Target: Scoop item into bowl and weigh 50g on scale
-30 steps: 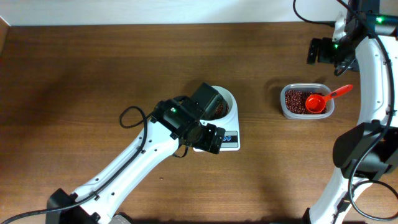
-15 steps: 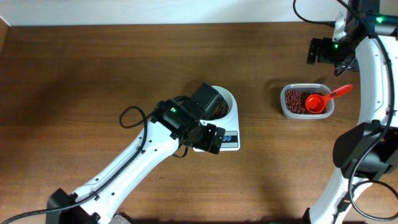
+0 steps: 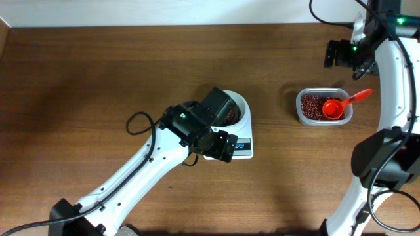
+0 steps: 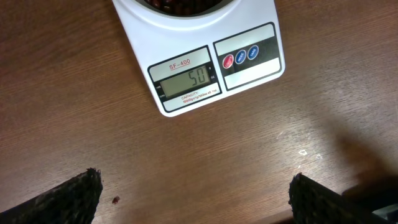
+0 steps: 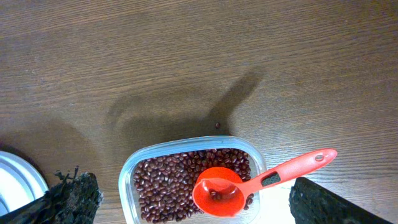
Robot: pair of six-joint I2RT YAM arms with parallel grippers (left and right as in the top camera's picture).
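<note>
- Brown wood-grain table carries everything: the flat white rectangular digital scale sits mid-table, and the clear rounded-rectangular plastic tub stands well apart from it, to the far right.
- On the scale stands the small round white bowl, holding a heap of small dark red-brown beans; more of them fill the tub.
- In the left wrist view the scale's grey display reads 50, so I judge both the scooping and the weighing done.
- That fits the bright orange-red plastic scoop, which lies in the tub with its cup on the beans, its handle over the right rim, and only a few beans in it.
- Little looks left to do, at most pulling the arms back.
- Left claw hangs over the bare table just near the scale's front edge, its fingers spread wide, holding and touching nothing.
- Right claw hovers above the tub, fingers equally wide apart, empty and clear of the scoop.
</note>
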